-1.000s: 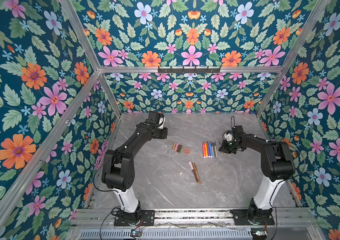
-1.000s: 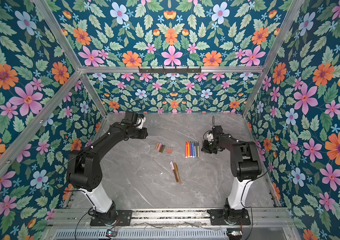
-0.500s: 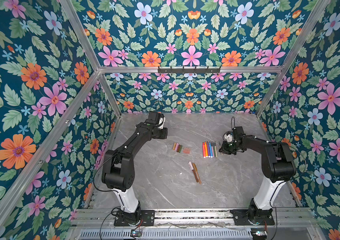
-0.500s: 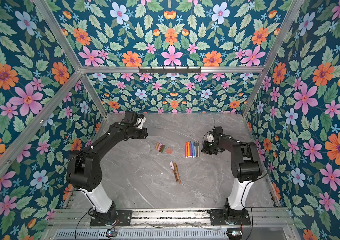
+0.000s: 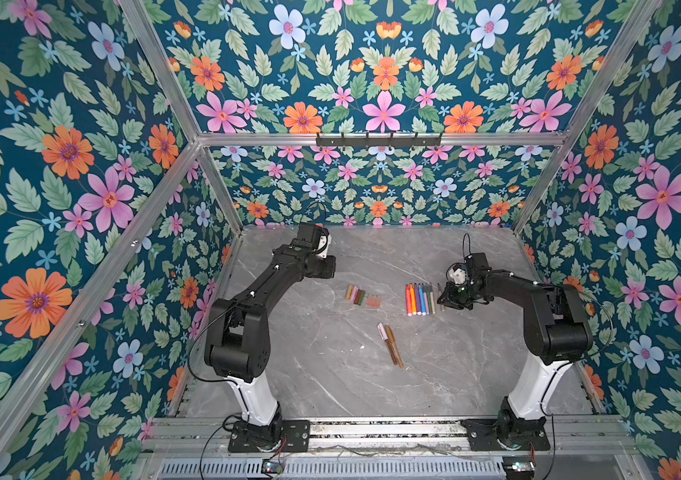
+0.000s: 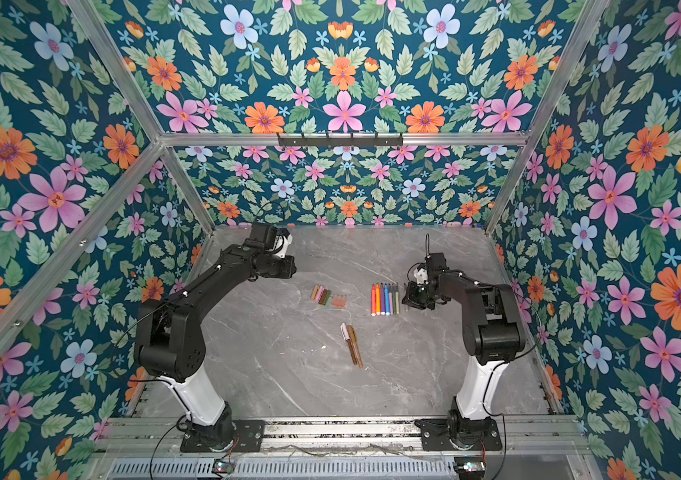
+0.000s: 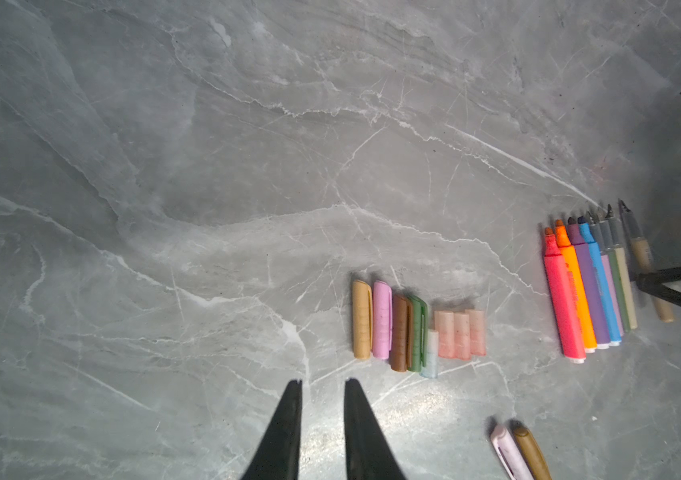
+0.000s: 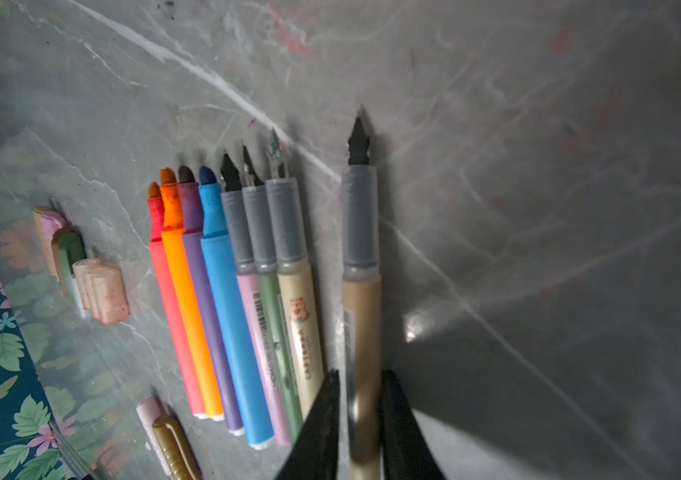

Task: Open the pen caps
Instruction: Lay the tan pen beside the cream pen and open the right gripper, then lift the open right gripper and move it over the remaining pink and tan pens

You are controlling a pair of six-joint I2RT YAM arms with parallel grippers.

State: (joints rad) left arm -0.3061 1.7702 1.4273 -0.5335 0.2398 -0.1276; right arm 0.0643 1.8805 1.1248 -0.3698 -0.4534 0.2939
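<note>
Finds the right gripper (image 8: 359, 376) astride the beige pen (image 8: 361, 307), released, a sliver of gap, flat on the marble table (image 7: 206, 166). Shows seven uncapped pens (image 8: 222, 299) in a row just beside it. Places the pen caps (image 7: 413, 332) side by side mid-table, apart from that row. Has two capped pens (image 7: 517, 453), pink and gold, touching, nearer the bases. Holds the left gripper (image 7: 323, 380) short of the caps, slightly parted, empty, bare table between.

Grey marble tabletop (image 5: 330, 386), floral walls (image 5: 81, 187), aluminium frame (image 5: 497, 139).

Likely lab: floral-walled aluminium-framed robot cell (image 5: 247, 139)
</note>
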